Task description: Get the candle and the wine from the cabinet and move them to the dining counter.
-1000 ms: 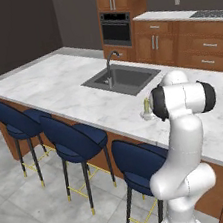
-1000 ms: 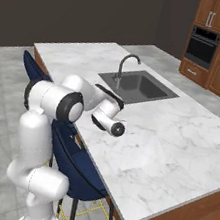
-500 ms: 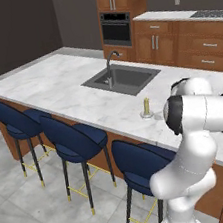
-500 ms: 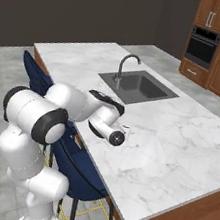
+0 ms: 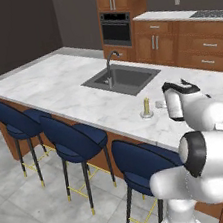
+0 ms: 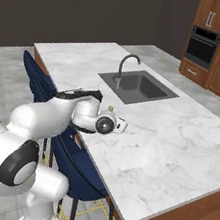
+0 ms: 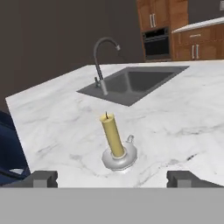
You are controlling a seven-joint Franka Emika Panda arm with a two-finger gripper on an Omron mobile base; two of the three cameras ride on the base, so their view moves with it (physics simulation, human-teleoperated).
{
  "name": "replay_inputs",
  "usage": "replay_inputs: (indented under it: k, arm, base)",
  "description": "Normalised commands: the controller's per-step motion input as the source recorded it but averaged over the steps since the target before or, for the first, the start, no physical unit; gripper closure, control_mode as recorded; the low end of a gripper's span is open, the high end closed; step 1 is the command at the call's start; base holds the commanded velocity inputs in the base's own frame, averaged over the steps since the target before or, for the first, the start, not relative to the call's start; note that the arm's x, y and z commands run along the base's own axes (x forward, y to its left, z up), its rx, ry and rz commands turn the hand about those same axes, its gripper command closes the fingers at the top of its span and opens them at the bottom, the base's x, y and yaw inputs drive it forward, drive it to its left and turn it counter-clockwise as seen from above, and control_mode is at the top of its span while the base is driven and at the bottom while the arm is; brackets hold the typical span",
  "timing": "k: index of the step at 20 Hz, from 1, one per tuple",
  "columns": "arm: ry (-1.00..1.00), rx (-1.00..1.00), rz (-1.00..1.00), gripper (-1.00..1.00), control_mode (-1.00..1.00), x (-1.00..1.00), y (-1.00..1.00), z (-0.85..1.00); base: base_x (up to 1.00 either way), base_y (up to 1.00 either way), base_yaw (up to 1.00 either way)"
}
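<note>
- The large white-grey marble-topped dining counter (image 5: 69, 84) with its dark inset sink (image 5: 121, 78) and curved grey faucet (image 7: 103, 61) is taking up the middle of the left base view, with navy upholstered stools (image 5: 74, 139) lining its lower-left edge and warm brown wooden cabinets (image 5: 184, 42) running across the upper right
- The small pale yellow-tan cylindrical candle (image 7: 113, 135) is standing upright on its round light dish base (image 7: 119, 158) on the marble, just below centre of the hand view and near the counter's front edge, below and to the right of the sink in the left base view (image 5: 146, 108)
- The two-finger gripper (image 7: 111, 178) is sitting at the bottom of the hand view with its two dark tips spread wide and nothing between them, so it is released, apart from the candle
- Judging by its look, the candle is light and stiff, but the wax is probably soft enough to mark and slippery under a hard pinch; being tall and slim, it is likely tipping easily if nudged
- The dish base with its small side loop seems the sturdier place to hold, or else low on the wax stick just above the dish
- The dark wine bottle is not appearing anywhere on the counter, so that half of the task looks not yet done
</note>
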Motion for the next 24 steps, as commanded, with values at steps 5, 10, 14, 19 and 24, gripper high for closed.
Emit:
replay_inputs:
  k: [5,10,14,19,24]
  arm:
    - [0.22,0.1,-0.19,-1.0,-1.0,-0.56,0.0,1.0]
    - [0.26,0.1,-0.24,-1.0,-1.0,-0.73,0.0,1.0]
    - [0.29,0.12,-0.34,-1.0,-1.0,-0.74,0.0,1.0]
    - [0.33,0.16,-0.37,-1.0,-1.0,-0.73,0.0,1.0]
    - [0.36,0.15,-0.2,-1.0,-1.0,-0.44,-0.01,0.97]
  base:
    - [0.0,0.0,0.0]
    - [0.0,0.0,0.0]
    - [0.0,0.0,0.0]
    - [0.0,0.0,0.0]
    - [0.0,0.0,0.0]
